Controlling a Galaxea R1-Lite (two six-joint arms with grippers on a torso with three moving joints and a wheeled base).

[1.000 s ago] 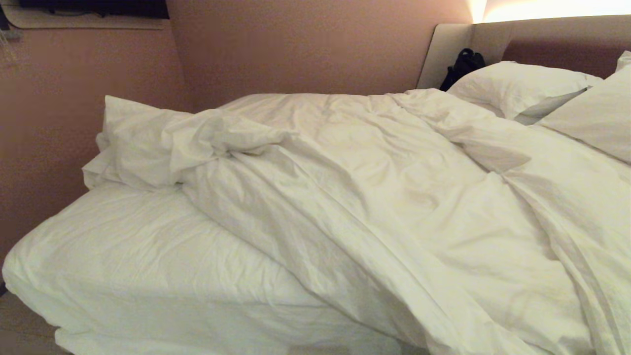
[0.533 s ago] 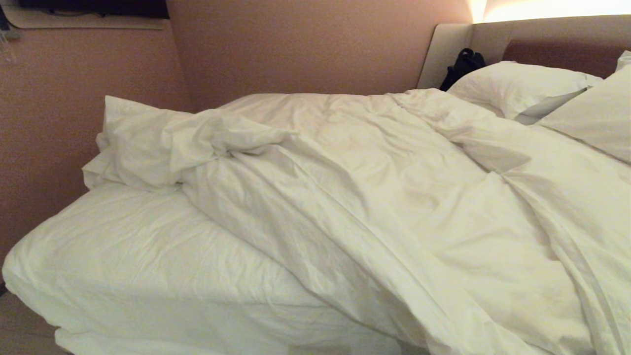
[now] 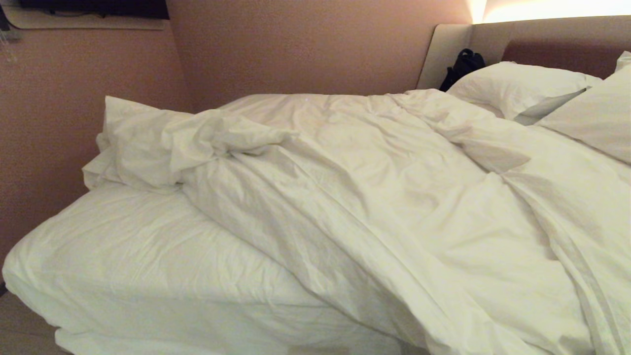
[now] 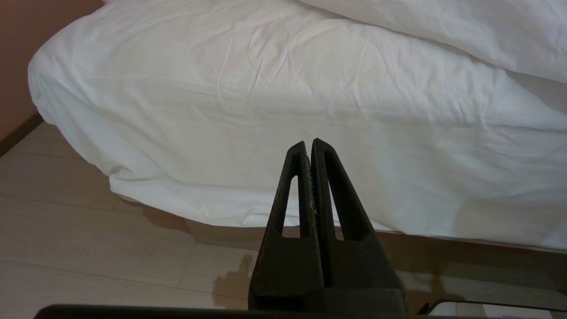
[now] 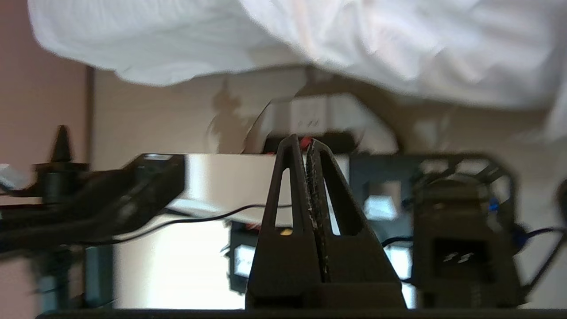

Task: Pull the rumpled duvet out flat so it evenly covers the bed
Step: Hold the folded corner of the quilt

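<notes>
The puffy white duvet lies rumpled across the bed, bunched toward the far left and running down over the near right edge. The near left part of the bed shows only its white sheet. Neither arm appears in the head view. My left gripper is shut and empty, low beside the bed, pointing at the sheeted mattress side. My right gripper is shut and empty too, low in front of my own base, with the duvet's hanging edge beyond it.
Two pillows lie at the headboard at the far right, with a black bag beside them. A pinkish wall runs along the bed's far side. Pale wood floor lies in front of the bed.
</notes>
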